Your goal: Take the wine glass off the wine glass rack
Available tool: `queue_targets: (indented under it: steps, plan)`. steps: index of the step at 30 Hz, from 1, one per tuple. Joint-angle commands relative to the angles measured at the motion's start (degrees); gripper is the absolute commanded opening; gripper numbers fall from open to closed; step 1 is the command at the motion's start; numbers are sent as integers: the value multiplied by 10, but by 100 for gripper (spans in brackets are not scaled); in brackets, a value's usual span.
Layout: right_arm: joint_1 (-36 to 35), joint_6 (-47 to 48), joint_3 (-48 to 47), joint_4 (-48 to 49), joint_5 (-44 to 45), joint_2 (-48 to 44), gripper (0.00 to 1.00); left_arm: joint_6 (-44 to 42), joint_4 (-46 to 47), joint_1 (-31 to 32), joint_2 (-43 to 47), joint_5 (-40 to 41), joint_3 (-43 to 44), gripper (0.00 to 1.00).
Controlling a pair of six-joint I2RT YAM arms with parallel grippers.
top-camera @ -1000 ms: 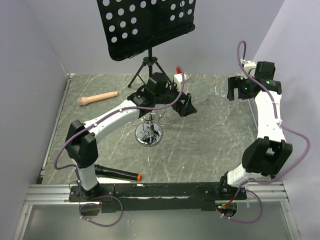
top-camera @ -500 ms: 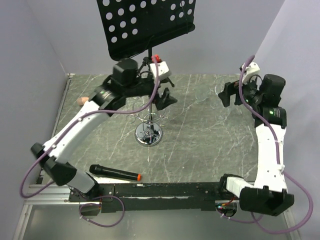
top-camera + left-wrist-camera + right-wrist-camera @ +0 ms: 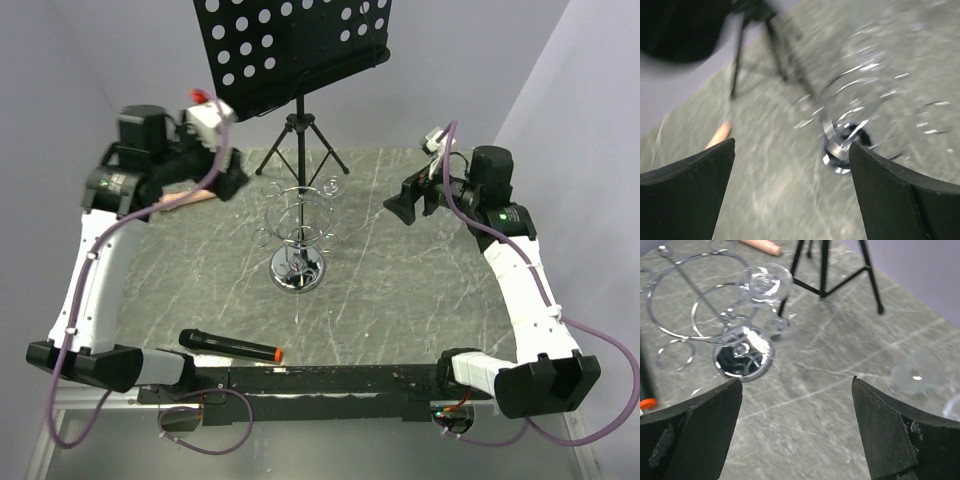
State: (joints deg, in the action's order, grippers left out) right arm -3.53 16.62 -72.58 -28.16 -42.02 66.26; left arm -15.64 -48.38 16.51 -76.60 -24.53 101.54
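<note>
Grey marble table, with a black music stand at the back edge. Left gripper was raised at rear left, jaws spread, nothing between them. Right gripper hovered to the right of the wine glass rack, jaws also spread wide and empty, pointed toward it. The rack stood mid-table, apart from both grippers. The wine glass hung upside down from a loop on the rack's far-right side. A second clear glass sat on the table further right. Black microphone lay near front left.
</note>
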Motion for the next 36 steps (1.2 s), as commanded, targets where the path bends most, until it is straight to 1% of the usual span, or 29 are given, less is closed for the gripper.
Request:
queue_targets:
  steps: [1,3,4,5,7,12,14,18,20,22,23,26,33,36]
  plan:
    - [-32,19,-16,25,-31,15,95,-24,-87,-124,12,-48,-18,100]
    - [-43,24,-18,24,-29,20,95,-43,-95,-161,18,-61,-54,100]
    - [-47,27,-17,23,-25,22,94,-52,-101,-163,22,-65,-69,100]
    - [-51,30,-16,22,-22,24,94,-68,-116,-179,22,-68,-79,100]
    - [-55,31,-8,26,-18,25,94,-90,-127,-180,33,-72,-102,100]
    - [-70,43,6,42,-29,43,89,-101,-88,-180,85,-61,-177,100]
    - [-77,63,8,47,-46,49,86,-104,-80,-179,97,-60,-193,100]
    - [-88,118,36,58,-75,47,81,-133,-107,-179,89,-82,-191,100]
    - [-90,139,52,67,-78,48,80,-155,-129,-176,86,-118,-187,100]
    - [-94,142,59,69,-73,57,78,-182,-152,-169,81,-138,-178,100]
    - [-95,138,58,70,-71,62,78,-195,-168,-151,78,-147,-172,100]
    - [-103,120,67,91,-60,72,77,-200,-176,-127,67,-140,-172,100]
    - [-117,108,78,118,-42,87,77,-169,-102,-47,55,-105,-194,100]
    - [-118,106,83,123,-36,84,77,-148,-79,-25,35,-81,-194,100]
